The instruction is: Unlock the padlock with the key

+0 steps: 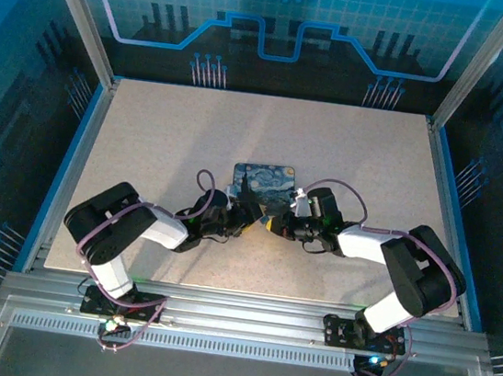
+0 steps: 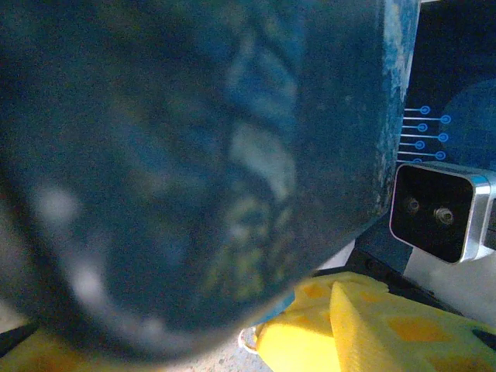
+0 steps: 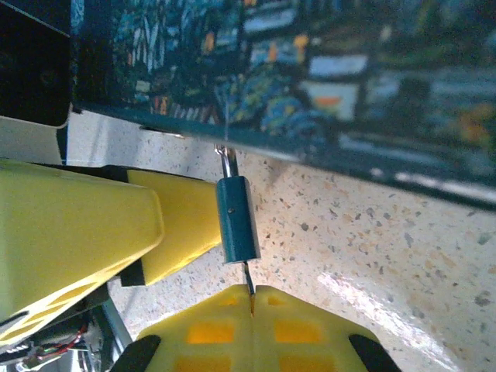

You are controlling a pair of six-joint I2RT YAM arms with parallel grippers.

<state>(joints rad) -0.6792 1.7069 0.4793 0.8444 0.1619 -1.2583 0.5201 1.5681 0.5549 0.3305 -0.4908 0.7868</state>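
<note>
Two end effectors meet at the near edge of one box (image 1: 264, 177), which lies about midway across the surface (image 1: 166, 130). One padlock (image 3: 236, 221) and one key (image 3: 249, 279) are in play.

In the right wrist view the padlock is a small bluish-grey block with a rounded silvery shackle at its top. It hangs from the metal fitting on the box's edge and lies just off the speckled surface. The box is dark blue with a swirling painted print.

The key is a thin dark sliver. It runs from the bottom face of the padlock straight into the right end effector (image 3: 252, 293), whose yellow jaws are pressed fully together on it.

The left end effector (image 1: 250, 214) sits on the other side of the padlock. Its yellow fingers (image 3: 178, 225) stand part-way apart, the nearer one just beside the padlock body. Whether they have hold of anything cannot be told.
</note>
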